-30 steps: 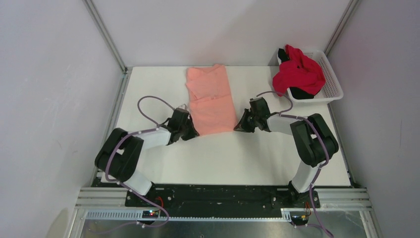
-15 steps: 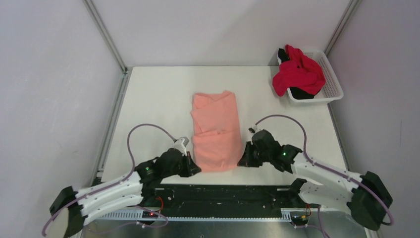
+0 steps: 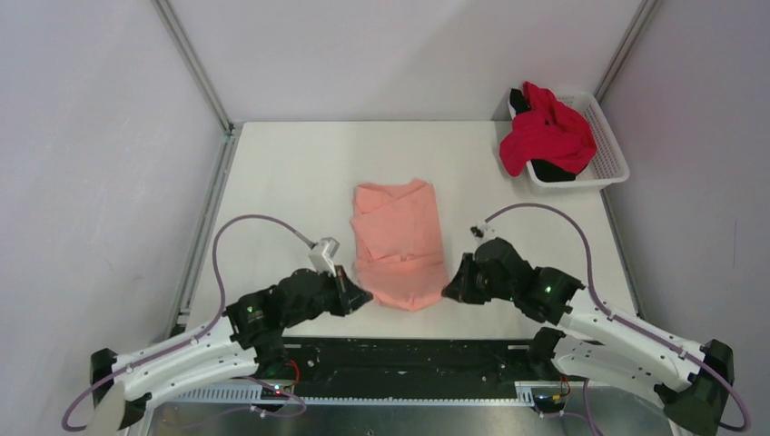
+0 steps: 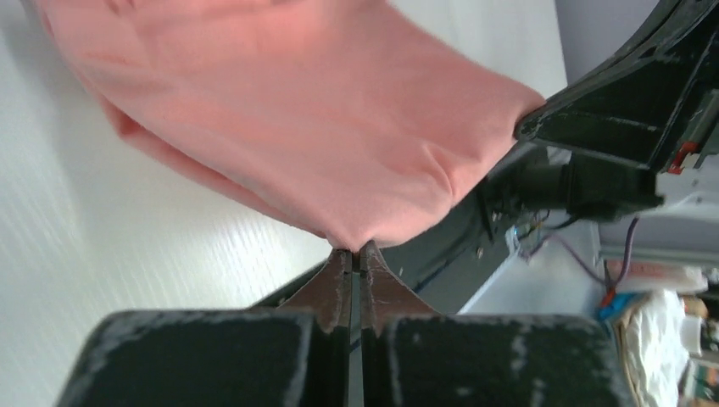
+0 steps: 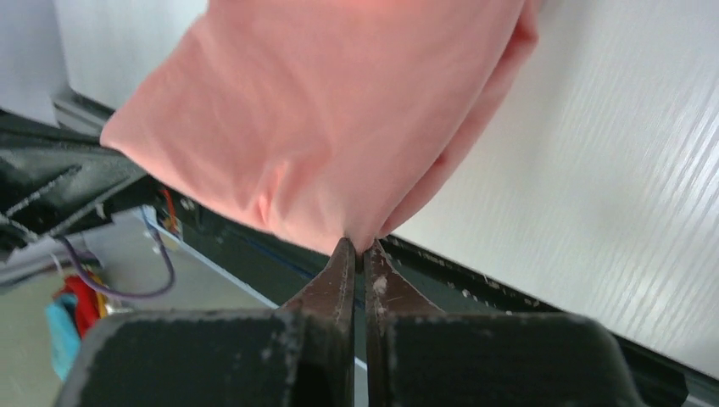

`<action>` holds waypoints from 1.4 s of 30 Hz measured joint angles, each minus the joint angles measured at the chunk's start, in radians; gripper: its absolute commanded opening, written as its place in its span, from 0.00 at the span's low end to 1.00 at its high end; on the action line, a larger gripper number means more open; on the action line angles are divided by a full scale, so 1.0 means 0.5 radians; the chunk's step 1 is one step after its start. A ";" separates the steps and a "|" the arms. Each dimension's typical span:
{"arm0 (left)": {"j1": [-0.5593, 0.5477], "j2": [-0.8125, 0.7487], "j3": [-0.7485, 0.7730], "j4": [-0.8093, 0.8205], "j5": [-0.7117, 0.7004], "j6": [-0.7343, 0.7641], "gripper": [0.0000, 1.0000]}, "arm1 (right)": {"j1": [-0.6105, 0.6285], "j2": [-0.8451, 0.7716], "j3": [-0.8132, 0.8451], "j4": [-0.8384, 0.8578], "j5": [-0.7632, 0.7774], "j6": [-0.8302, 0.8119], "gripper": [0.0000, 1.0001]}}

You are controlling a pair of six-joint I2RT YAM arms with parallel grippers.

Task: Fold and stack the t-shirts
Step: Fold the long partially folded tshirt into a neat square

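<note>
The salmon-pink t-shirt [image 3: 399, 241] lies folded into a long strip in the middle of the table, its near end lifted. My left gripper [image 3: 360, 298] is shut on the shirt's near left corner [image 4: 360, 237]. My right gripper [image 3: 449, 292] is shut on the near right corner [image 5: 360, 233]. The cloth hangs between both grippers above the table. The bright red t-shirt [image 3: 547, 133] lies crumpled in the basket at the back right, with the black t-shirt [image 3: 550, 170] mostly hidden under it.
The white mesh basket [image 3: 610, 150] stands at the table's back right corner. The black base rail [image 3: 409, 354] runs along the near edge. Grey walls and metal posts enclose the table.
Both grippers have pulled the pink shirt from the back of the table toward the near edge, and its near end has risen. The arms have moved up and back.
</note>
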 measured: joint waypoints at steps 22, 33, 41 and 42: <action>1.137 1.212 1.025 0.284 0.030 0.610 0.00 | -0.983 1.045 0.978 0.367 -0.456 -0.325 0.00; 1.449 1.897 1.423 0.416 0.356 0.739 0.00 | -1.192 1.639 1.315 0.483 -0.635 -0.395 0.00; 1.544 2.431 1.728 0.460 0.517 0.822 0.00 | -1.279 2.046 1.488 0.599 -0.666 -0.444 0.00; 1.549 2.499 1.767 0.462 0.520 0.824 0.00 | -1.291 2.115 1.523 0.613 -0.670 -0.445 0.00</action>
